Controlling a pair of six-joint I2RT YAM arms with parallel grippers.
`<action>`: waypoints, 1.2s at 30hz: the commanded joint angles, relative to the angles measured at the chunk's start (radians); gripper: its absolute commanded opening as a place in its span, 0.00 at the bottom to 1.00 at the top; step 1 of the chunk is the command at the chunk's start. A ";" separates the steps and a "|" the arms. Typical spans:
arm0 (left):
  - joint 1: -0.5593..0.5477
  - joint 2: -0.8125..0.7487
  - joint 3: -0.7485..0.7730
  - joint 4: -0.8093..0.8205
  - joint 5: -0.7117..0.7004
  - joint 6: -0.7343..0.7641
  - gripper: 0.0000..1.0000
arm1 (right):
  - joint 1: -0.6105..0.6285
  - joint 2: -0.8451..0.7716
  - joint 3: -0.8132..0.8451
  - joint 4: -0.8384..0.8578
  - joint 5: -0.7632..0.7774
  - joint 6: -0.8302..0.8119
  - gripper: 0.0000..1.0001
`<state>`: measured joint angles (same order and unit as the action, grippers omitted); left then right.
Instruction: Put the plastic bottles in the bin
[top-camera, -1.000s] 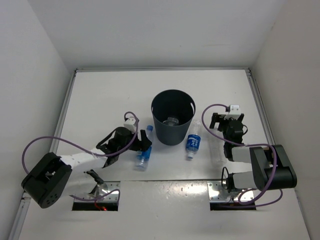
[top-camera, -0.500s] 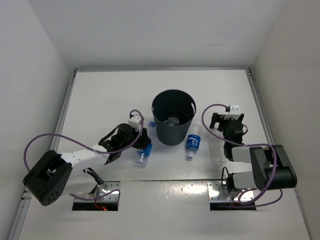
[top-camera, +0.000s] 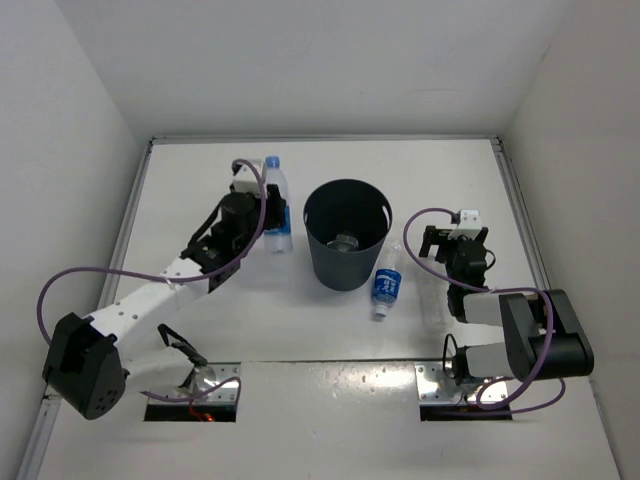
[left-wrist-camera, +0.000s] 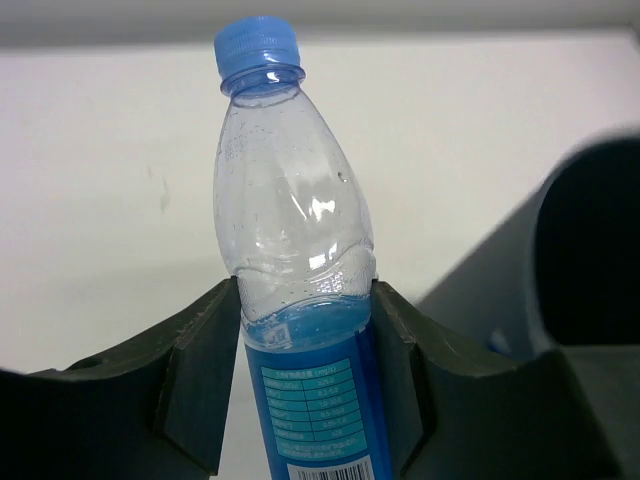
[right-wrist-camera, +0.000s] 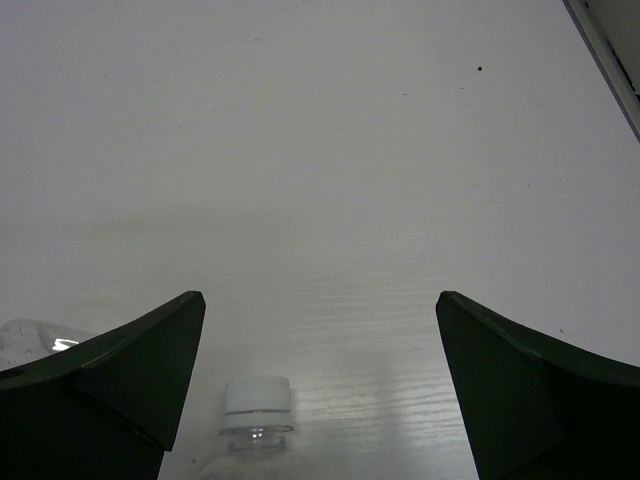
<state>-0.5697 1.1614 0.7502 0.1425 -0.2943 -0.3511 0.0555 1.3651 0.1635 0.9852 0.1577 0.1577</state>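
Blue-capped bottle (top-camera: 276, 200) is held upright, pinched by the left gripper (top-camera: 266, 215), just left of the bin (top-camera: 346, 268) rim, bare table (top-camera: 190, 185) beyond. The right gripper (right-wrist-camera: 320, 390), fingers spread, straddles a white-capped bottle (right-wrist-camera: 256, 400).

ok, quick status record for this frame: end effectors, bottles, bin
left end effector: shut on the blue-capped bottle, held upright to the left of the bin
right end effector: open, gripping nothing; the white-capped bottle shows between its fingers in the wrist view
bin: upright, one clear bottle visible inside
on table: blue-labelled bottle lying close to the bin's right side
task: not finished, bottles remain outside the bin
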 joint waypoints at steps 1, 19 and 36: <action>0.018 -0.005 0.176 0.035 -0.095 0.052 0.20 | 0.001 0.002 0.025 0.038 0.011 0.005 1.00; -0.113 0.184 0.454 0.245 0.170 -0.005 0.19 | 0.001 0.002 0.025 0.038 0.011 0.005 1.00; -0.226 0.256 0.319 0.292 0.170 0.092 0.61 | 0.001 0.002 0.025 0.047 0.011 0.005 1.00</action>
<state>-0.7925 1.4334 1.0786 0.3687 -0.1379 -0.2962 0.0555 1.3651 0.1635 0.9855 0.1574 0.1577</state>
